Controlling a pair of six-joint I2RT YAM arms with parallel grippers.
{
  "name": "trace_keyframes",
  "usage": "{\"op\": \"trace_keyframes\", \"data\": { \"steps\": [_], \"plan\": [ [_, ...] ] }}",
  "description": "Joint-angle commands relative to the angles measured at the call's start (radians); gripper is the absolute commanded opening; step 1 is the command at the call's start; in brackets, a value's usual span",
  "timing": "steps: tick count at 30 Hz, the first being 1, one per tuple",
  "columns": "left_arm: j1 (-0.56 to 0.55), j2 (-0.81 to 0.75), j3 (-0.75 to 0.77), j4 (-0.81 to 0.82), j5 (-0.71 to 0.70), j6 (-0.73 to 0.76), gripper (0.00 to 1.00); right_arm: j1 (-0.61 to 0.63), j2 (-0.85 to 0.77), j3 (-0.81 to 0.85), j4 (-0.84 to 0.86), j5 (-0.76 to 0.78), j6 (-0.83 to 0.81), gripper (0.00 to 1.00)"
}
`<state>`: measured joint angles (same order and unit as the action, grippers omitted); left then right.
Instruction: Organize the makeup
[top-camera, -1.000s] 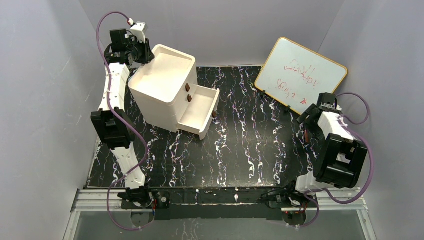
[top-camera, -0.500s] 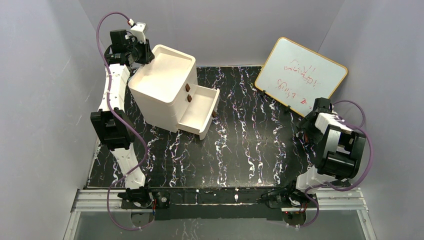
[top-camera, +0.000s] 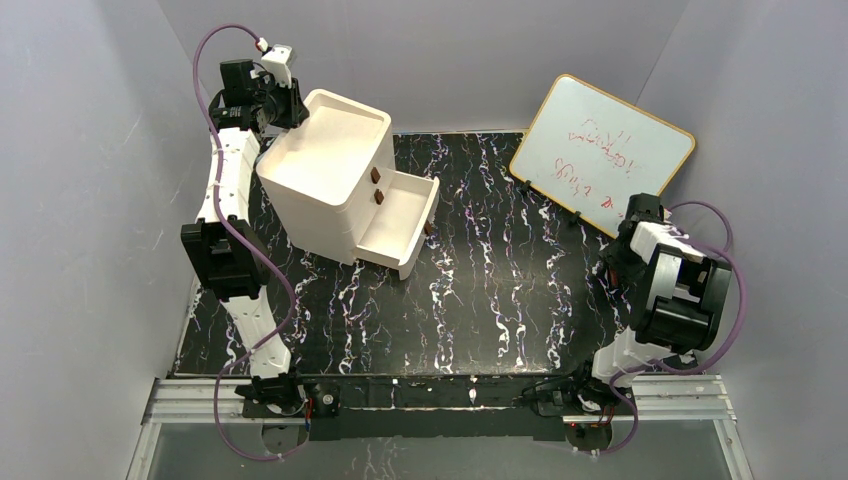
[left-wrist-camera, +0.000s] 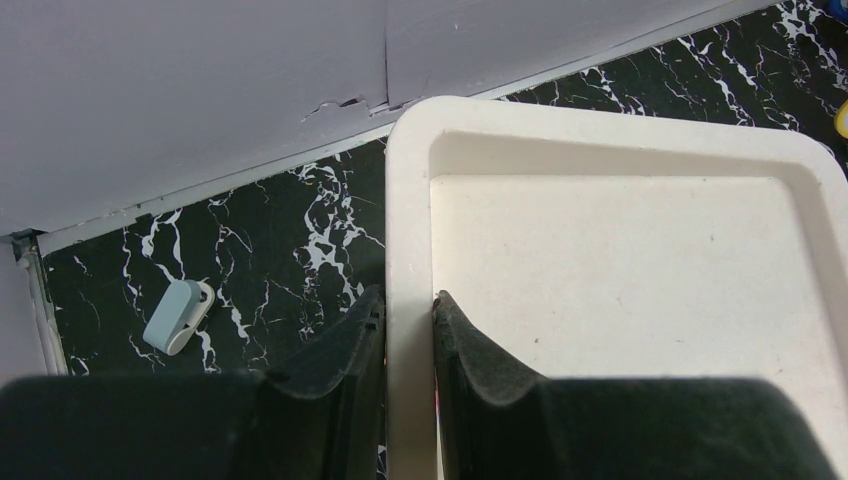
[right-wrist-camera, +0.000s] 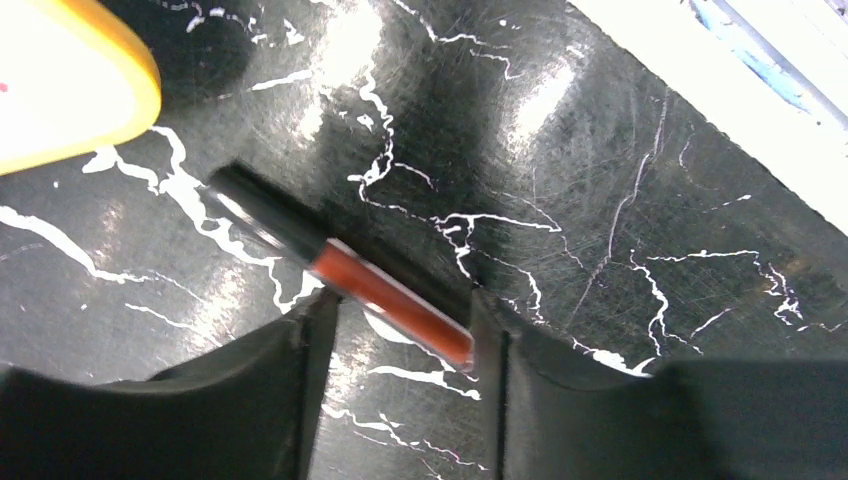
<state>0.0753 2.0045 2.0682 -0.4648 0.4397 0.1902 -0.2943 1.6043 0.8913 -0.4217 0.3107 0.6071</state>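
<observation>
A thin red makeup stick with a black cap (right-wrist-camera: 390, 295) lies on the black marbled table, slanting between my right gripper's open fingers; its red end touches the right finger (right-wrist-camera: 500, 350). My right gripper (right-wrist-camera: 400, 302) is low over the table beside the whiteboard's lower corner, mostly hidden under its arm in the top view (top-camera: 612, 262). My left gripper (left-wrist-camera: 408, 300) is shut on the back rim of the cream drawer box (left-wrist-camera: 620, 260), at the box's top left in the top view (top-camera: 290, 105). The discs, white pad and other sticks are out of view.
The drawer box (top-camera: 330, 175) stands at the back left with its bottom drawer (top-camera: 400, 228) pulled open. The yellow-framed whiteboard (top-camera: 600, 150) leans at the back right; its corner (right-wrist-camera: 60, 80) is close to my right gripper. A small pale clip (left-wrist-camera: 178, 317) lies behind the box.
My right arm has folded in and lowered its gripper to the table by the whiteboard's lower corner. The left arm and the box have not moved.
</observation>
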Motion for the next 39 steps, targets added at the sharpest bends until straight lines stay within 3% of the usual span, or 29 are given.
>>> {"op": "trace_keyframes", "data": {
  "steps": [1, 7, 13, 19, 23, 27, 31, 35, 39],
  "plan": [
    [-0.031, 0.064, -0.072, -0.286, 0.007, 0.002, 0.00, -0.006, 0.060, 0.015, -0.050, 0.000, 0.036, 0.51],
    [-0.031, 0.061, -0.081, -0.286, -0.002, 0.007, 0.00, -0.005, 0.075, 0.029, -0.064, -0.009, 0.035, 0.35],
    [-0.031, 0.060, -0.080, -0.289, -0.010, 0.009, 0.00, -0.005, 0.081, 0.021, -0.059, -0.030, 0.027, 0.02],
    [-0.031, 0.059, -0.078, -0.296, -0.019, 0.014, 0.00, 0.003, 0.052, -0.012, -0.059, -0.061, 0.041, 0.01],
    [-0.032, 0.059, -0.068, -0.298, -0.016, 0.012, 0.00, 0.057, -0.063, -0.038, -0.093, -0.074, 0.050, 0.01],
    [-0.032, 0.070, -0.046, -0.305, -0.004, 0.005, 0.00, 0.202, -0.201, 0.000, -0.190, -0.067, 0.075, 0.01],
    [-0.031, 0.069, -0.037, -0.311, -0.002, 0.000, 0.00, 0.426, -0.266, 0.111, -0.304, -0.037, 0.159, 0.01],
    [-0.031, 0.061, -0.030, -0.311, 0.004, -0.013, 0.00, 0.674, -0.221, 0.309, -0.369, 0.081, 0.200, 0.01],
    [-0.034, 0.076, 0.011, -0.333, 0.017, -0.037, 0.00, 0.828, -0.069, 0.568, -0.355, 0.170, 0.172, 0.01]
  ]
}}
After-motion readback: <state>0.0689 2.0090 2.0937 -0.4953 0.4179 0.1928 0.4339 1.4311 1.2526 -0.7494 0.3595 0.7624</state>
